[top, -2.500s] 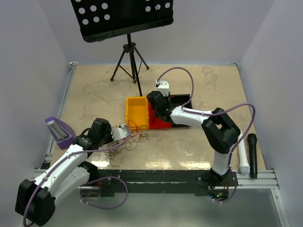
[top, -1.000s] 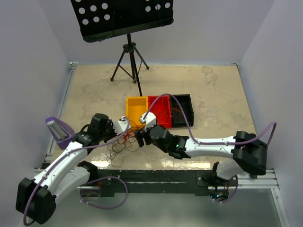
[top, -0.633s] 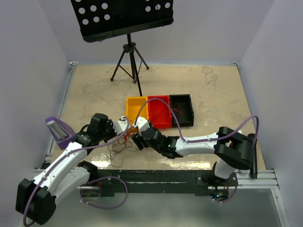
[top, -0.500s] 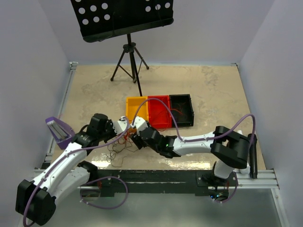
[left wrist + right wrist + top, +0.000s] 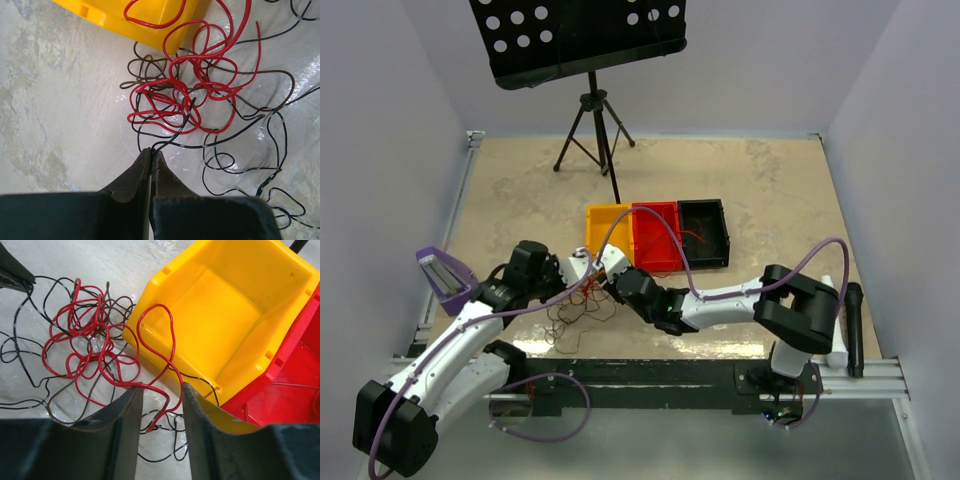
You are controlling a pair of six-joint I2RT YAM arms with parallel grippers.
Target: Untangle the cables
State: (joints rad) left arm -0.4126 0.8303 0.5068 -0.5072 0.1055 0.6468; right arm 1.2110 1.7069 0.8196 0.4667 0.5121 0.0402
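The cables lie tangled on the table in front of the yellow bin: a curly red bunch mixed with thin black and brown strands. My left gripper is shut on a black cable at the near edge of the tangle; it also shows in the top view. My right gripper hovers at the bin's corner, jaws apart. A red cable loop passes between its fingers without being pinched. One red strand drapes over the bin's rim.
A red bin and a black bin stand next to the yellow one. A music stand's tripod is at the back. A purple holder sits at the left edge, a black rod at the right.
My right arm has swung left from over the red bin to the tangle, its jaws narrowing around a red loop. The left gripper stayed shut in place.
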